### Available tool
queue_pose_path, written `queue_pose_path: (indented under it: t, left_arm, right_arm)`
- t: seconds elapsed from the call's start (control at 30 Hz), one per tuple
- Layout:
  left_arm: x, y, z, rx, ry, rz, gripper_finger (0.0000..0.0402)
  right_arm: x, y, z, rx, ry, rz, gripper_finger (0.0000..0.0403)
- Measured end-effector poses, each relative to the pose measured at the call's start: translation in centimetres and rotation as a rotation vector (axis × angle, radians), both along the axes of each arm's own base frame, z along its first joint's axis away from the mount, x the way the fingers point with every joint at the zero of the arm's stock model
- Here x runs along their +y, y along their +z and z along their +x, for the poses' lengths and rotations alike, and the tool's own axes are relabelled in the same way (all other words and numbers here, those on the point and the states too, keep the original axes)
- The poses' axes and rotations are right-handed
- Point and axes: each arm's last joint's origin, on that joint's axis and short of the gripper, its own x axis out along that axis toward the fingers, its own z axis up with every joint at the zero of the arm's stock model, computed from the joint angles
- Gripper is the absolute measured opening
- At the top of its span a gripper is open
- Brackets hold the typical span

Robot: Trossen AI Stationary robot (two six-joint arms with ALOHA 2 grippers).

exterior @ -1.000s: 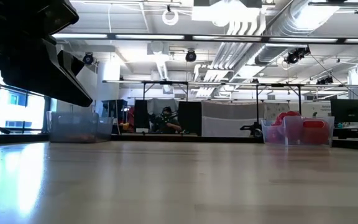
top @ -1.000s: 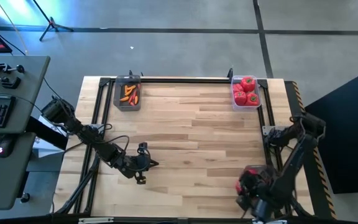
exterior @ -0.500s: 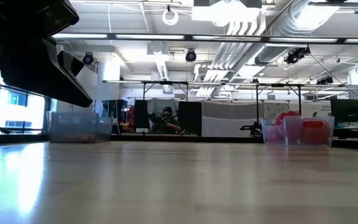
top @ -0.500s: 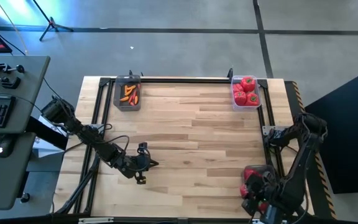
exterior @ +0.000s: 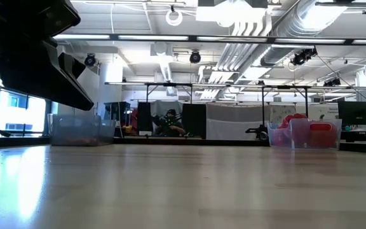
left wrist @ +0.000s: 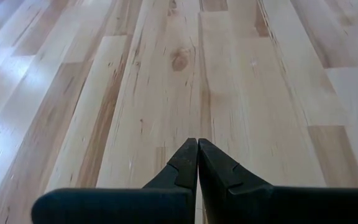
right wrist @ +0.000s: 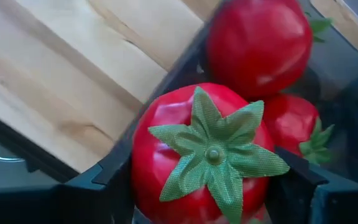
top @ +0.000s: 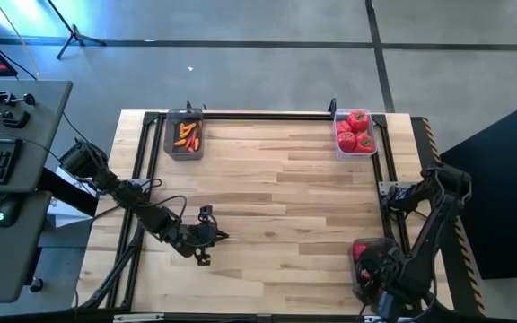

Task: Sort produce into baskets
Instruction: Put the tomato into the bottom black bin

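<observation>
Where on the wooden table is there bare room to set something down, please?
The wide middle of the light wooden table is free, between the clear tub of orange carrots, the clear tub of red tomatoes and the shut left claw. It is crowded at the near right corner, where the right claw grips a red tomato above more tomatoes.

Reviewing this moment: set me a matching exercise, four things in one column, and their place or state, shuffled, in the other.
Things:
1. left gripper
2. right gripper
3. basket of orange pieces
4. basket of red tomatoes

Place or state:
A. far right corner of the table
B. shut and empty, above bare wood
C. far left corner of the table
D. closed on a red tomato at the near right edge

Pairs: 1-B, 2-D, 3-C, 4-A
</observation>
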Motion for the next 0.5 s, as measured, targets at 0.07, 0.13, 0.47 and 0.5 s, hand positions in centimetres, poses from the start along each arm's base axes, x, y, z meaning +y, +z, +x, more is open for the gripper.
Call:
queue_pose_path:
  t: [0.07, 0.13, 0.47, 0.5]
  left_arm:
    - [0.00, 0.00, 0.00, -0.001, 0.005, -0.007, 0.0000]
    - [0.00, 0.00, 0.00, -0.001, 0.006, -0.008, 0.0000]
    - [0.00, 0.00, 0.00, -0.001, 0.010, -0.016, 0.0003]
    - [0.00, -0.01, -0.01, 0.001, 0.010, -0.016, 0.0005]
  right_arm:
    - [-0.14, -0.38, -0.12, 0.021, 0.001, -0.002, 0.0249]
    - [-0.25, -0.67, -0.18, 0.025, 0.004, -0.008, 0.0266]
    - [-0.48, -0.88, 0.22, 0.035, 0.038, -0.003, 0.0353]
    - [-0.50, -0.78, 0.39, 0.040, 0.049, 0.003, 0.0354]
